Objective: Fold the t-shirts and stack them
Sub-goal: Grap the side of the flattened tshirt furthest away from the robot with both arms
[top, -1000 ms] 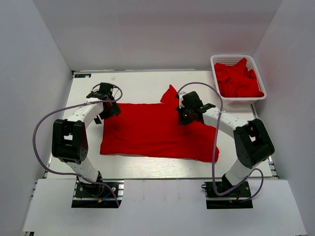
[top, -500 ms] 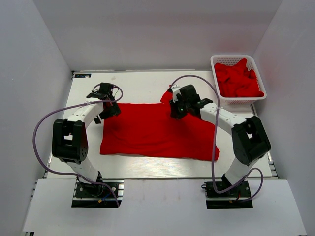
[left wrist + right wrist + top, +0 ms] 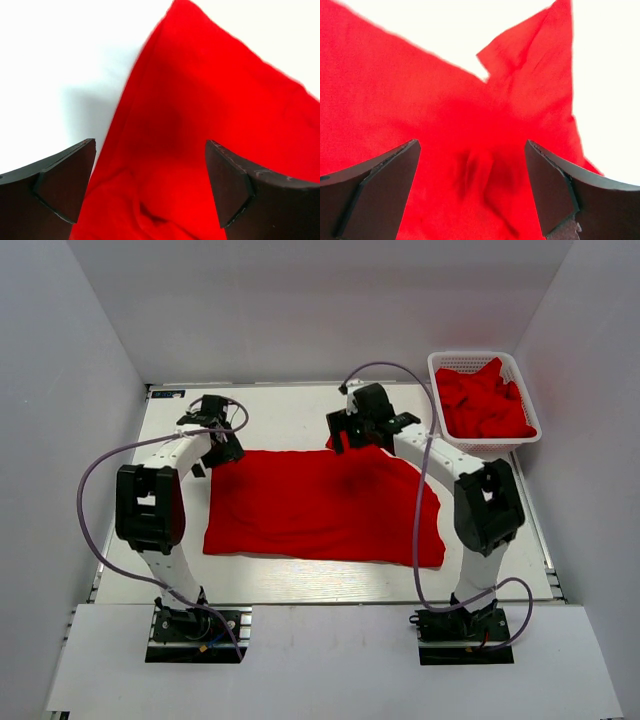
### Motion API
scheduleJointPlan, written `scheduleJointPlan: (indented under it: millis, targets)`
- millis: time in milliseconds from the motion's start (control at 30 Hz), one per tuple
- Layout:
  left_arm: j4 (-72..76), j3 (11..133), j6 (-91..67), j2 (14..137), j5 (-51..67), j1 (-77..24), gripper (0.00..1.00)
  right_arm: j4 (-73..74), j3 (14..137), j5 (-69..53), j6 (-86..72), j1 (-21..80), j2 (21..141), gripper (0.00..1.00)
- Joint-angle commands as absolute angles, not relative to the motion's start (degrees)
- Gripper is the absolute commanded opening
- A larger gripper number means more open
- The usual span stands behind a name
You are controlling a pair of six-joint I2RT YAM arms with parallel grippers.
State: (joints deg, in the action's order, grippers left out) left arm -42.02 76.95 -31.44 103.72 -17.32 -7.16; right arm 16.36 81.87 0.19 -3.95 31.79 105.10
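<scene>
A red t-shirt (image 3: 320,505) lies spread flat across the middle of the white table (image 3: 280,415). My left gripper (image 3: 220,448) hovers open over the shirt's far left corner. In the left wrist view that gripper (image 3: 150,185) has its jaws wide apart over the shirt's edge (image 3: 210,115), holding nothing. My right gripper (image 3: 346,440) stands open at the shirt's far edge, by a sleeve that sticks out. In the right wrist view this gripper (image 3: 470,185) has a small pinched ridge of cloth (image 3: 475,172) lying loose between its spread jaws; the sleeve (image 3: 540,75) points away.
A white basket (image 3: 440,362) at the far right corner holds a heap of crumpled red t-shirts (image 3: 485,405). Grey walls close the table in on three sides. Both arms' cables loop over the table's left and right sides.
My right gripper has opened, let go of the cloth and moved toward the far edge of the shirt. The shirt's right part now lies flatter. The left gripper stayed open and shifted slightly.
</scene>
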Motion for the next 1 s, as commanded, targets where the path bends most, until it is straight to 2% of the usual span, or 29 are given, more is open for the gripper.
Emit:
scheduleJointPlan:
  millis: [0, 67, 333, 600, 667, 733, 767, 800, 867, 900, 967]
  targets:
    - [-40.52, 79.8, -29.89, 106.07, -17.23, -5.02, 1.0, 19.07, 91.8, 6.41, -8.52, 30.33, 111.33, 0.9]
    - [-40.52, 82.87, -29.27, 108.27, -16.7, -4.13, 1.0, 19.42, 94.21, 5.72, -8.96, 29.62, 113.72, 0.9]
    - [-36.84, 91.93, -26.37, 117.77, -14.07, -1.49, 1.0, 20.04, 119.22, 7.3, -8.88, 25.75, 134.45, 0.9]
    - [-34.98, 94.75, -24.52, 124.54, -12.22, -1.49, 1.0, 9.76, 122.69, 1.32, -9.65, 24.87, 142.72, 0.9]
    - [-34.45, 94.75, -24.52, 125.24, -12.22, -1.49, 0.95, 8.53, 122.96, 0.62, -10.63, 24.43, 143.87, 0.9]
    - [-33.84, 93.35, -24.52, 125.77, -12.22, -1.49, 0.89, 7.65, 122.87, 0.62, -12.04, 24.17, 144.93, 0.86]
    - [-32.1, 91.69, -23.83, 125.77, -11.35, -1.49, 0.86, 7.21, 123.05, 0.79, -12.48, 24.0, 145.54, 0.81]
    - [-31.3, 90.89, -23.82, 125.77, -10.64, -1.49, 0.79, 7.29, 123.22, -1.21, -12.83, 23.91, 145.81, 0.67]
    - [-28.76, 88.87, -23.3, 125.25, -8.97, -1.49, 0.71, 7.38, 122.79, -1.14, -13.27, 23.82, 146.07, 0.54]
    - [-28.04, 88.86, -23.29, 125.24, -8.27, -1.49, 0.62, 7.21, 122.61, -1.32, -13.45, 23.91, 146.07, 0.46]
    - [-27.42, 88.15, -21.71, 125.85, -6.07, -1.49, 0.5, 7.12, 122.35, -1.23, -13.18, 23.56, 145.99, 0.36]
